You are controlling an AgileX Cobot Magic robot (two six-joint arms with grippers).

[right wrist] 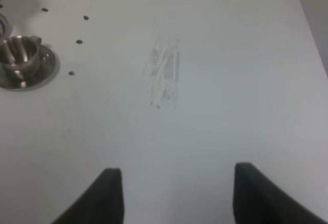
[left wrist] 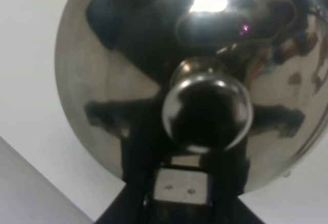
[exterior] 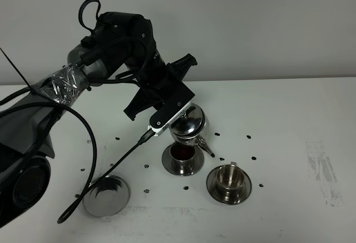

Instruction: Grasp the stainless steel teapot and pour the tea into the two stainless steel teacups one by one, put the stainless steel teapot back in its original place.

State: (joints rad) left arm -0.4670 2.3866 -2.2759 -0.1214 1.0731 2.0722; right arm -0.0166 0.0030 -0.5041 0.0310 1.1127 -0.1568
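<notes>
My left gripper (exterior: pixel 175 115) is shut on the stainless steel teapot (exterior: pixel 189 122), which hangs tilted with its spout (exterior: pixel 207 149) pointing down between the two teacups. In the left wrist view the teapot's lid (left wrist: pixel 113 80) and knob (left wrist: pixel 207 114) fill the frame. The farther teacup (exterior: pixel 181 155) on its saucer holds dark red tea. The other teacup (exterior: pixel 228 178) (right wrist: pixel 19 55) on its saucer (exterior: pixel 229 192) looks empty. The original place, a flat steel saucer (exterior: pixel 105 196), lies bare at the front left. My right gripper (right wrist: pixel 179 198) is open over bare table, away from the cups.
Small black dots (exterior: pixel 248 137) ring the cups and the saucer. A grey scuff (exterior: pixel 322 170) (right wrist: pixel 165 75) marks the white table on the right. The left arm's black cable (exterior: pixel 94 159) droops over the table near the flat saucer.
</notes>
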